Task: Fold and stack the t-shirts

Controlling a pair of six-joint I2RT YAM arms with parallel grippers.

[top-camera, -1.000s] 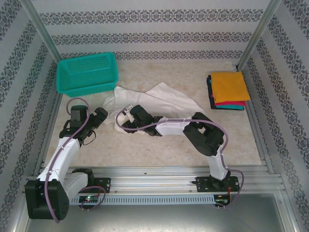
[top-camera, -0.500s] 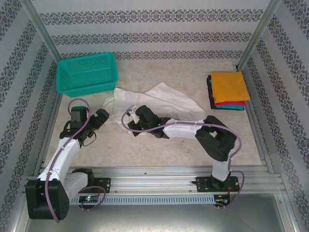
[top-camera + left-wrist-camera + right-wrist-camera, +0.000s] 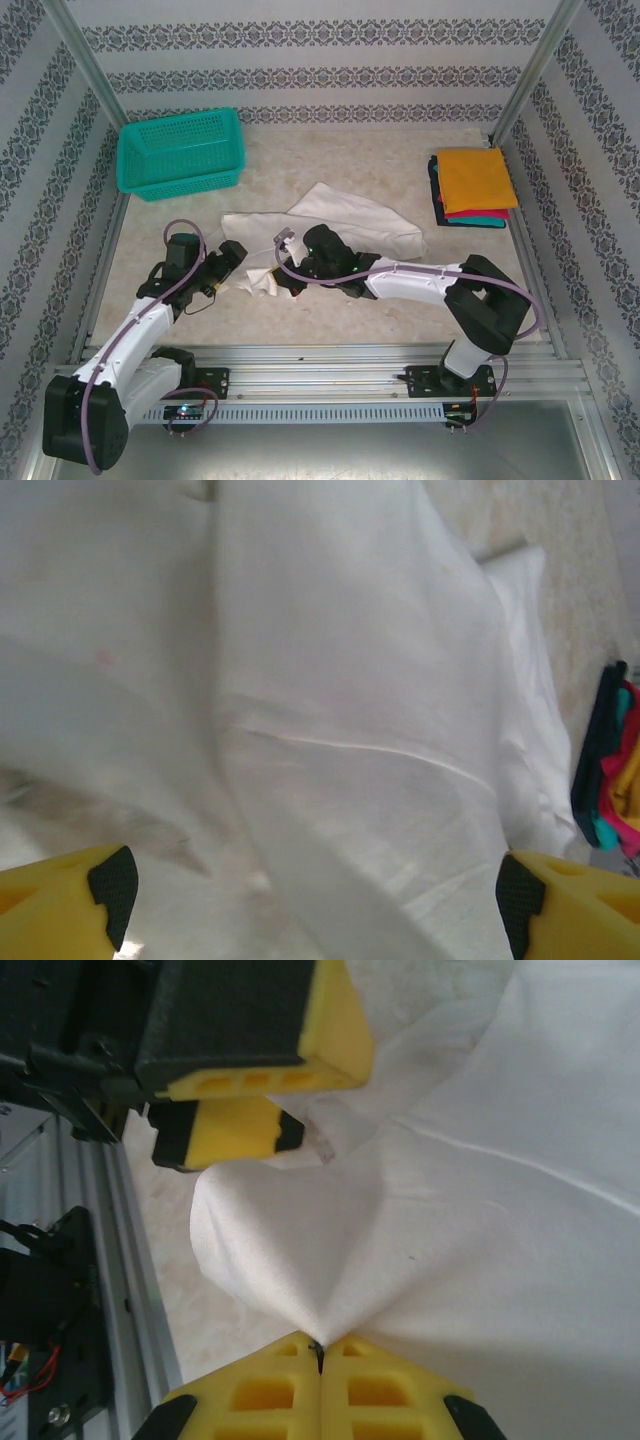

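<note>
White t-shirt (image 3: 350, 212) dragged nearer; right end effector (image 3: 320, 1348) clamped on it; left end effector (image 3: 318, 885) wide open, empty.

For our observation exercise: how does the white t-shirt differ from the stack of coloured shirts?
The white t-shirt lies rumpled and spread out mid-table; the coloured shirts are folded flat and stacked by the right edge. The right gripper pinches the white t-shirt; no gripper touches the coloured shirts. Both rest on the table.

Crumpled white t-shirt (image 3: 350, 212), folded stack (image 3: 475, 182)
</note>
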